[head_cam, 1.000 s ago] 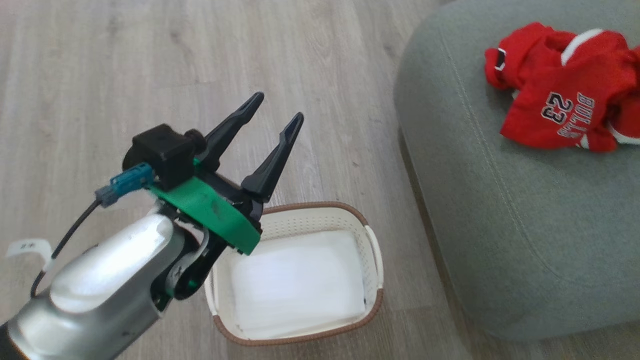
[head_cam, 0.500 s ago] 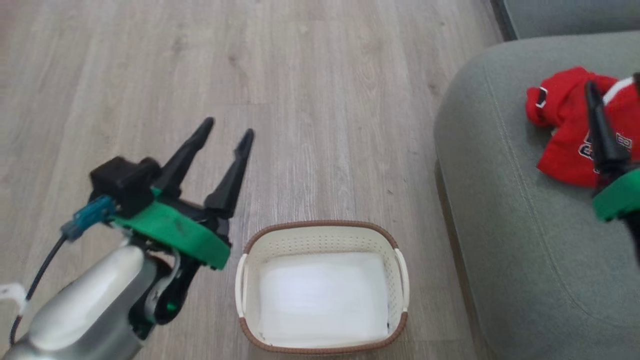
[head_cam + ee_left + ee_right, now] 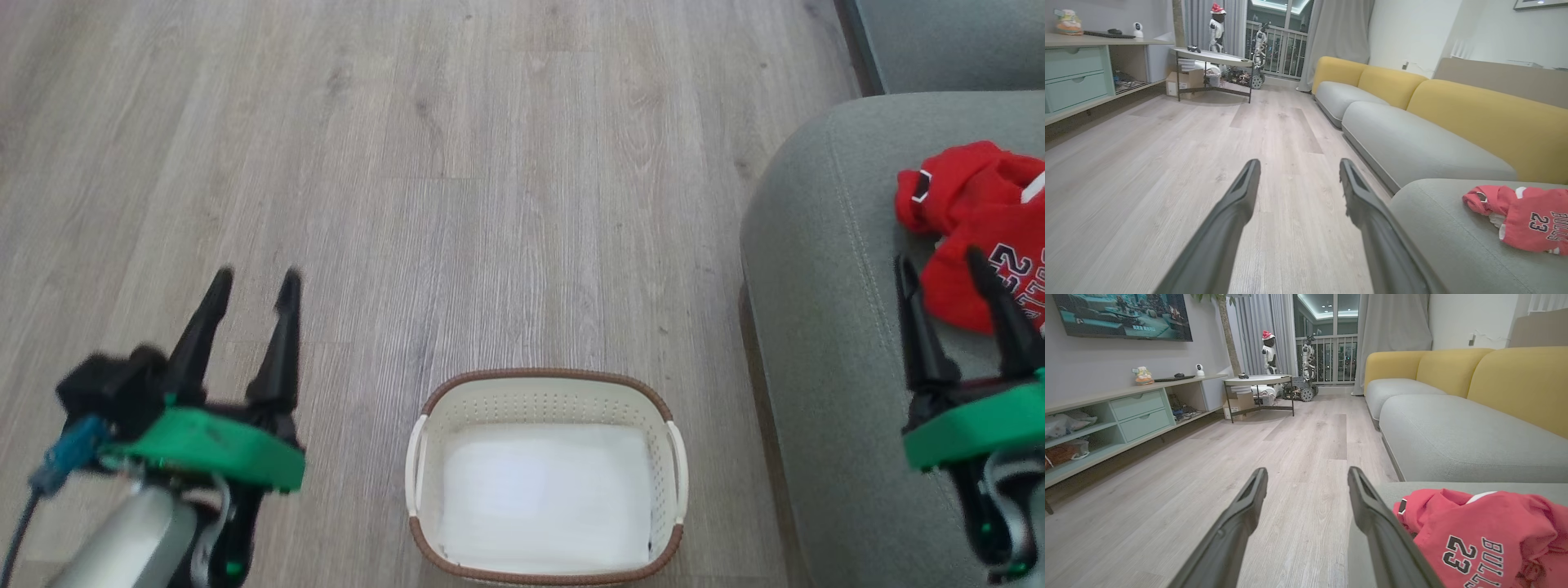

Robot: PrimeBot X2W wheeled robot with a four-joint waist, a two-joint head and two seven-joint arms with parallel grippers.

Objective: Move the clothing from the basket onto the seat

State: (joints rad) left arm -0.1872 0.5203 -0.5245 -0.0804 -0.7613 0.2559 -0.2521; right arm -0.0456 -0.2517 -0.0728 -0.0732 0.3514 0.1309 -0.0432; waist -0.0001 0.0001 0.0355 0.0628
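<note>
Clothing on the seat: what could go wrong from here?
1. The right gripper hangs open close beside the clothing; pulling back carelessly could snag the fabric and drag it across the seat.
2. The left gripper is out beside the basket; swinging inward might knock it.

Clothing [image 3: 971,220]: red, crumpled heap w/ white trim, "23" print showing; lies on seat [image 3: 824,327] nr its rounded edge.
Seat: grey-green cushion, stitched seam.
Basket [image 3: 547,376]: cream, brown rim, upright on floor, beside seat, not touching; white bottom showing.
</note>
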